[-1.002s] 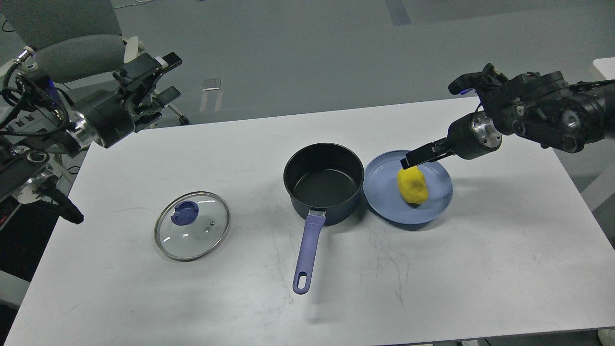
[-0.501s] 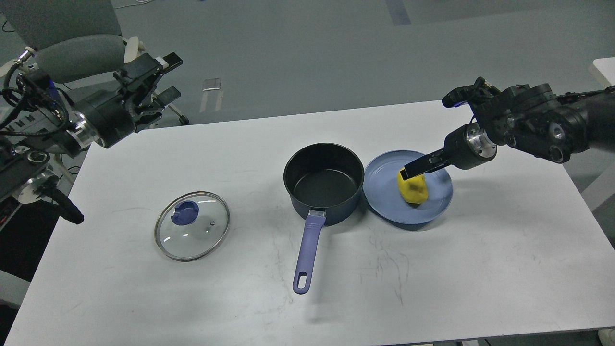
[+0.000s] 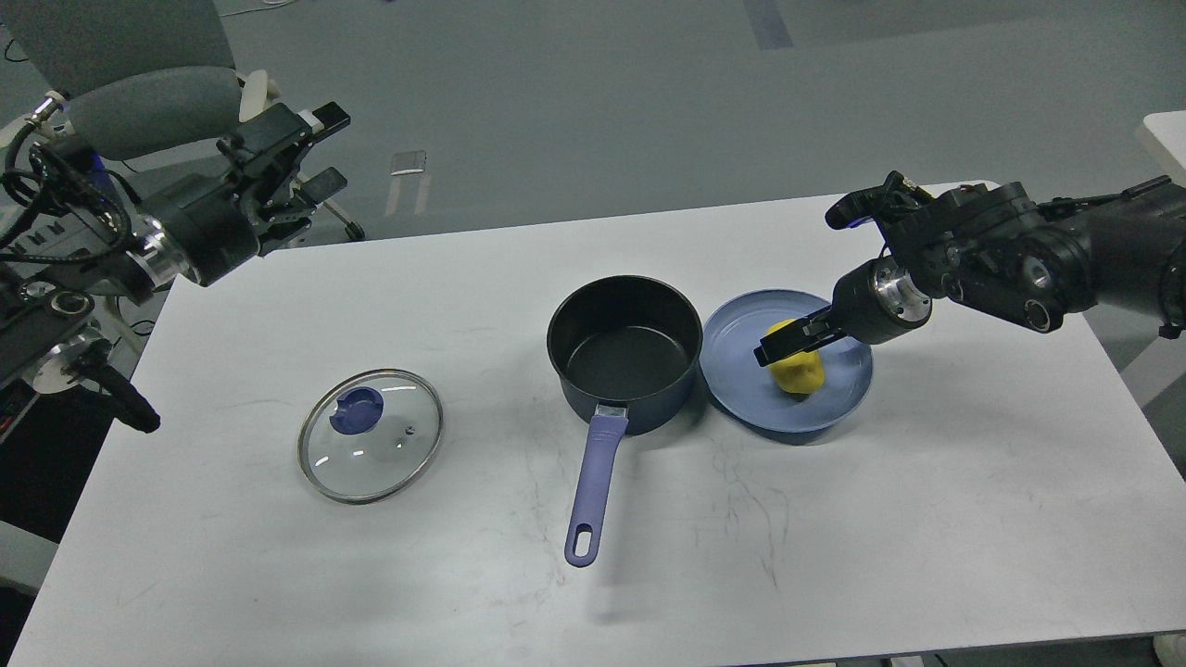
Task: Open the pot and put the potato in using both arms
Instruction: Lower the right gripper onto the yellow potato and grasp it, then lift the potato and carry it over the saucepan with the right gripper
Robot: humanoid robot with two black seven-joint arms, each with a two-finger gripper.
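Over the last second I have brought my right hand down and leftward onto the potato in the blue plate beside the open pot (grip state unclear), so pickup looks imminent; left hand idles apart.

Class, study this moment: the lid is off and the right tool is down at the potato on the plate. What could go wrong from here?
1. The right tool sits on the potato's upper edge; a shallow grip might let it slip.
2. The plate touches the pot, so a low carry could clip the pot's rim.
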